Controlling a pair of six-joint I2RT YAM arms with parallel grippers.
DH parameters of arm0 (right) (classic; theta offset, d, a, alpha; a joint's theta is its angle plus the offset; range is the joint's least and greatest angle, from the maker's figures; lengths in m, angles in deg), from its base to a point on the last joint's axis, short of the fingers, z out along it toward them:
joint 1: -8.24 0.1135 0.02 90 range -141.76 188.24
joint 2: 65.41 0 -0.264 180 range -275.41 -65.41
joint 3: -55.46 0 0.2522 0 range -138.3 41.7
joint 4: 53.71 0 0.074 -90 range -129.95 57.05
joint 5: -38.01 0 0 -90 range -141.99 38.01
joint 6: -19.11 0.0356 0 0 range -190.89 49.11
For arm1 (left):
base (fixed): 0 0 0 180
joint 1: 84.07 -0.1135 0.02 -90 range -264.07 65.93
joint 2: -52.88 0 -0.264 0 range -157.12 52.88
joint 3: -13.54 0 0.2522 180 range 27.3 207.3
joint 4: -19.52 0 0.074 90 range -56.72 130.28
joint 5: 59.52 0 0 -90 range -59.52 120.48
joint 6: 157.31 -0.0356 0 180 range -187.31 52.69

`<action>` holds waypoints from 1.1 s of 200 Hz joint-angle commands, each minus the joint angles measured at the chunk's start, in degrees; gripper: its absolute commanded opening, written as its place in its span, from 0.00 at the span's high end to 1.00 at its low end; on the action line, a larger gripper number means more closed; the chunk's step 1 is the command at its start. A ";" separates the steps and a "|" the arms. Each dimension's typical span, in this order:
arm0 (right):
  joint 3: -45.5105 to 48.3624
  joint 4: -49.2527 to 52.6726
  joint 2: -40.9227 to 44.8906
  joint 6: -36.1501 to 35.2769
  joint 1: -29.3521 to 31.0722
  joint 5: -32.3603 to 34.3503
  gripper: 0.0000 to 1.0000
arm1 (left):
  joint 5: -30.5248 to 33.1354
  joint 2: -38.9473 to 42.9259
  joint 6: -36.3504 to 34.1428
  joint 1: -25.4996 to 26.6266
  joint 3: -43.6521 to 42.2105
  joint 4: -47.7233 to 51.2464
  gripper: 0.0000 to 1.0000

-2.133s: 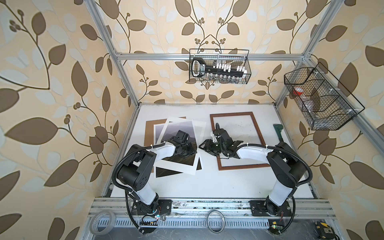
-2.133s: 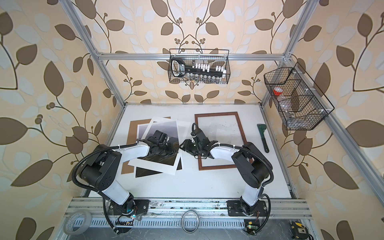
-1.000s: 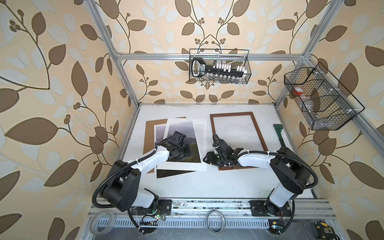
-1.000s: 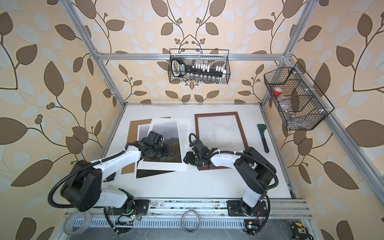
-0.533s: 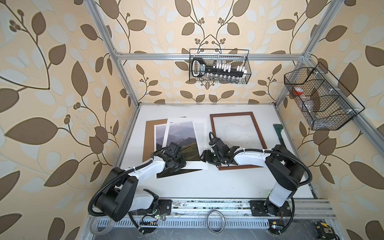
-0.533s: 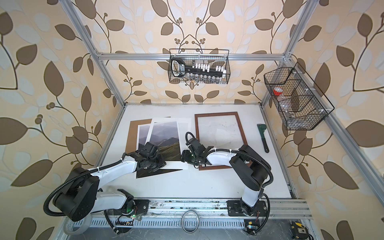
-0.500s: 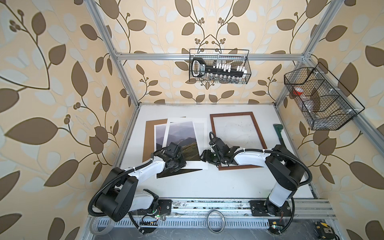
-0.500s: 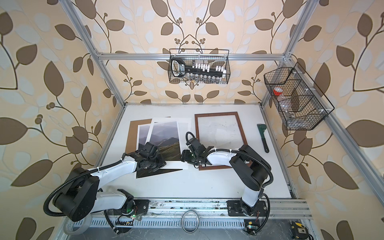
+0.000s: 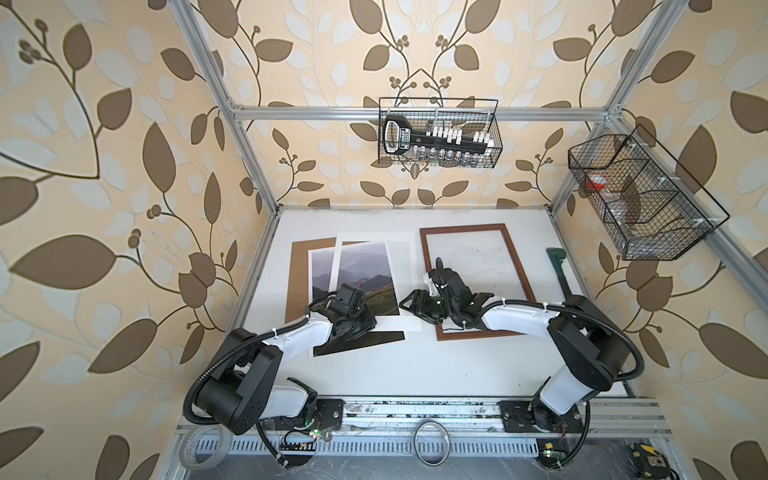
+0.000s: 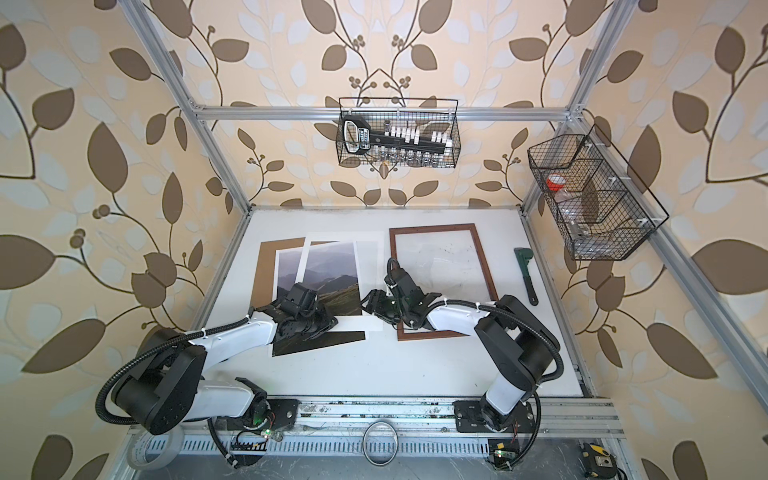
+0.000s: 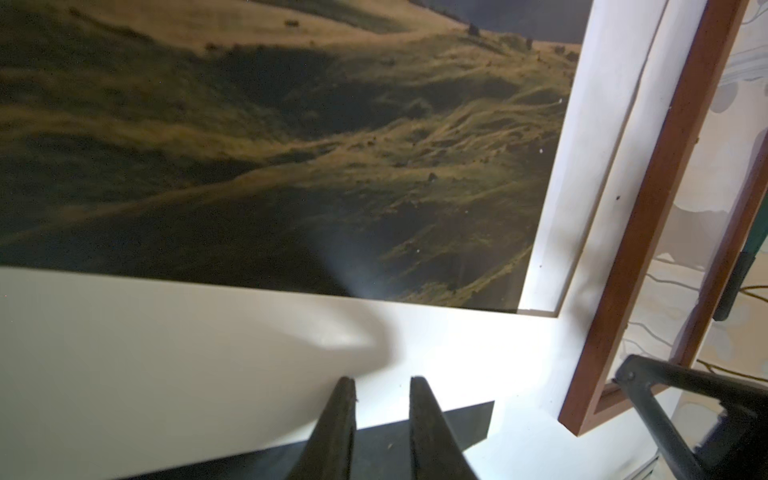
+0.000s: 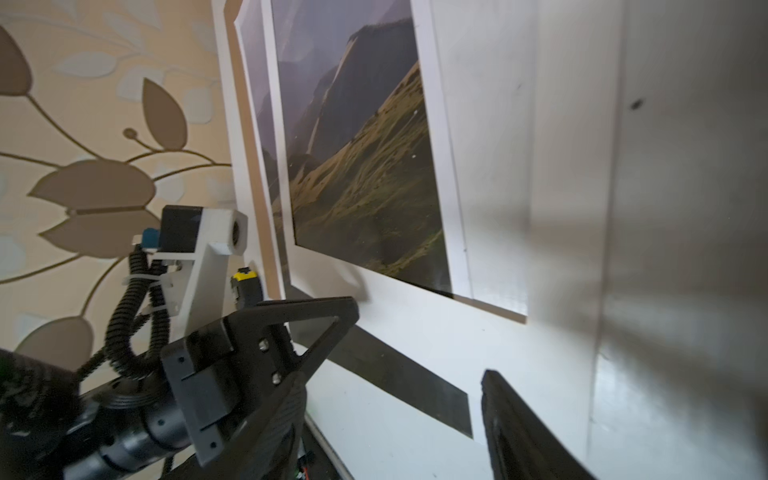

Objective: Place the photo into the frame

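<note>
The photo (image 9: 365, 270) (image 10: 332, 270) lies flat at centre left under a white mat (image 9: 401, 266). Its dark near edge (image 9: 365, 341) sticks out askew past the mat. The frame (image 9: 426, 270) (image 10: 393, 270) lies just to the right. My left gripper (image 9: 368, 326) (image 11: 382, 380) rests its tips on the mat's near edge (image 11: 208, 353), its jaws almost together with nothing between them. My right gripper (image 9: 411, 305) (image 12: 395, 386) stands open and empty, low over the mat's near right corner. The frame's edge (image 11: 667, 166) runs beside the mat.
A brown backing board (image 9: 299, 270) lies under the photo's left side. A green wrench (image 9: 559, 266) lies right of the frame. Wire baskets hang on the back wall (image 9: 438, 137) and the right wall (image 9: 640, 199).
The left gripper drew back from the mat's window to its near edge and narrowed its jaws. The mat now lies square beside the frame. The right gripper opened a little wider.
</note>
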 commanded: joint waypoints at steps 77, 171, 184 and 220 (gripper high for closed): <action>-9.91 21.76 -9.95 -8.87 2.91 17.44 0.29 | 2.16 -3.83 0.89 -2.80 -4.87 9.21 0.75; -0.37 -21.76 -11.42 2.00 -1.90 -17.08 0.31 | 0.01 -8.25 0.25 -2.89 -4.45 7.06 0.77; -0.31 -26.38 -10.07 2.61 -2.13 -20.29 0.32 | -0.08 -8.48 0.28 -2.89 -4.36 6.91 0.77; -0.15 -29.88 -6.66 0.77 -2.11 -23.11 0.33 | 0.08 -8.48 0.32 -2.98 -4.36 7.31 0.77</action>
